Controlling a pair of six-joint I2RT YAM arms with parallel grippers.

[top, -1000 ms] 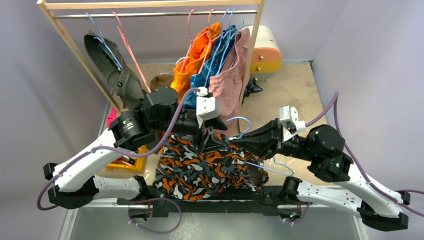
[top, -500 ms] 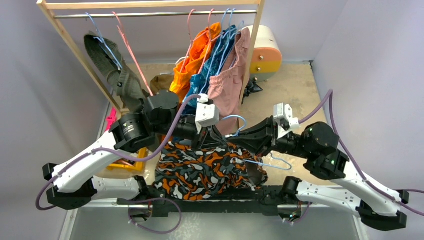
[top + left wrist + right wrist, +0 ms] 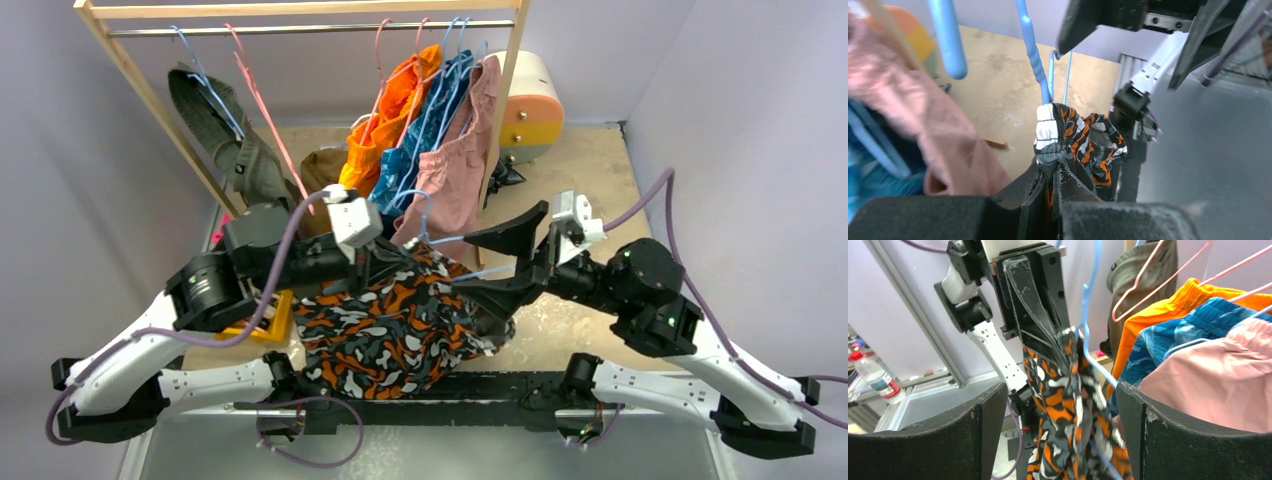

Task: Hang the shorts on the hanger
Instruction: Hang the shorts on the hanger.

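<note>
The left fingers (image 3: 1073, 192) are clenching a bunched edge of the shorts (image 3: 390, 325), which are hanging at lower centre of the top view. The hanger (image 3: 1034, 60) is running down into that bunch. The right fingers (image 3: 983, 435) are standing released, spread wide either side of the fabric.

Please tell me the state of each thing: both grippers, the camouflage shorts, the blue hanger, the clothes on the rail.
shorts: bunched, draped from the left gripper.
left gripper: shut on the shorts' waistband.
right gripper: wide open, holding nothing.
hanger: wire at the waistband, not gripped by the right gripper.
pink shorts: hanging on the rail.
orange shorts: hanging on the rail.
</note>
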